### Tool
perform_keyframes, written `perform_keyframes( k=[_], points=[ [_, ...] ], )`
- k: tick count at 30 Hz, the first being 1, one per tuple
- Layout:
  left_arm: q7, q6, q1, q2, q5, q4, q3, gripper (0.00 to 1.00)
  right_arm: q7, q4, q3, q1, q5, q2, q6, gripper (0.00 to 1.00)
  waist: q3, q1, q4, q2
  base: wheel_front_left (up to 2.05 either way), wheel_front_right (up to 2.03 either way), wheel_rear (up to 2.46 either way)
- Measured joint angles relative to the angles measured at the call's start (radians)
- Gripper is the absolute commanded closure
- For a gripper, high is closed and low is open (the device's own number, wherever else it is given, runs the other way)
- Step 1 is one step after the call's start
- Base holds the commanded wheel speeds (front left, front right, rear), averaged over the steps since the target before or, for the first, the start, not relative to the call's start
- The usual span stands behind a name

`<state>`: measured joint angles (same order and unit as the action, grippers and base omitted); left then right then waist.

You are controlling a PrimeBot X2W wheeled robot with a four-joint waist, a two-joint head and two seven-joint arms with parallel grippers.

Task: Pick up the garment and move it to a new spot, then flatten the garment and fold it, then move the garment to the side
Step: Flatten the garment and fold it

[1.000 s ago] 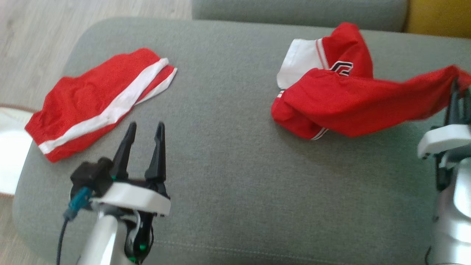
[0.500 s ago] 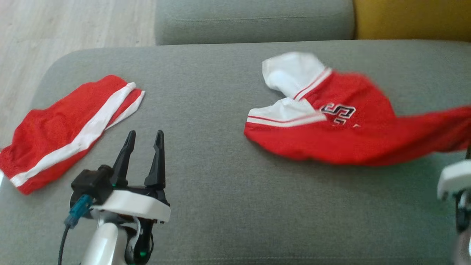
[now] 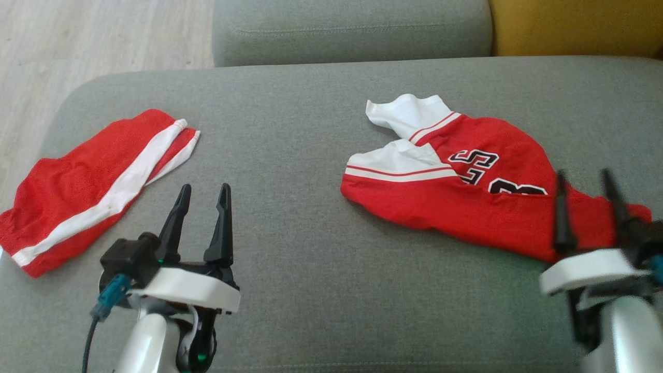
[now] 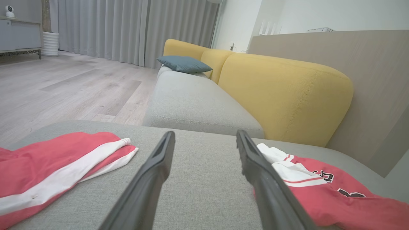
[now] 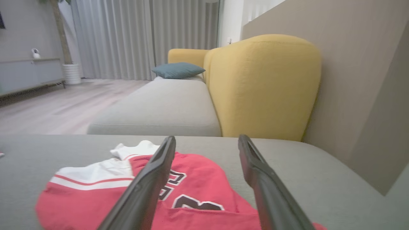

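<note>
Jersey (image 3: 466,202), red with white sleeves and black numerals, lies bunched on the right half of the grey sofa seat (image 3: 311,269). Its nearest end sits directly under the right gripper (image 3: 582,173). That gripper's fingers are spread with nothing between them, and they point up the head view over the jersey's right-hand end. From there the garment's long axis runs leftward across the seat to the white sleeves, so the right arm is much the nearer one for flattening. The left gripper (image 3: 205,186), jaws likewise apart and empty, hovers well to the left over bare cushion. Beyond it lie red shorts (image 3: 93,186) with a white stripe, well apart from the jersey. The yellow backrest (image 3: 570,26) stands behind, and nothing lies between either gripper and the cloth.
</note>
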<state>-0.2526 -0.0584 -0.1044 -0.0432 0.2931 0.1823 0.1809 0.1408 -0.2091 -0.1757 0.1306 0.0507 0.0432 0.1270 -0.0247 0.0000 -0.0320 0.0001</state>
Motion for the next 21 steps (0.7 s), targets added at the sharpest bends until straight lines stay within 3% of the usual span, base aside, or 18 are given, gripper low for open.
perform_keyframes(
  k=[7, 15, 21],
  points=[
    [0.0, 0.0, 0.006, 0.0, 0.0, -0.006, 0.005, 0.0, 0.057, -0.011, 0.161, -0.104, -0.148, 0.0, 0.0, 0.0, 0.011, 0.0, -0.03, 0.0, 0.0, 0.0, 0.0],
    [0.0, 0.0, 0.032, 0.0, 0.004, -0.016, 0.021, 0.0, 0.071, -0.049, 0.204, -0.111, -0.166, 0.0, 0.0, 0.0, 0.007, 0.0, -0.068, 0.0, 0.0, 0.0, 0.0],
    [0.0, 0.0, 0.033, 0.0, 0.011, -0.016, 0.039, 0.0, 0.049, -0.08, 0.207, 0.0, -0.14, 0.001, 0.0, 0.0, -0.025, 0.0, -0.109, 0.0, 0.0, 0.0, 0.0]
  ],
)
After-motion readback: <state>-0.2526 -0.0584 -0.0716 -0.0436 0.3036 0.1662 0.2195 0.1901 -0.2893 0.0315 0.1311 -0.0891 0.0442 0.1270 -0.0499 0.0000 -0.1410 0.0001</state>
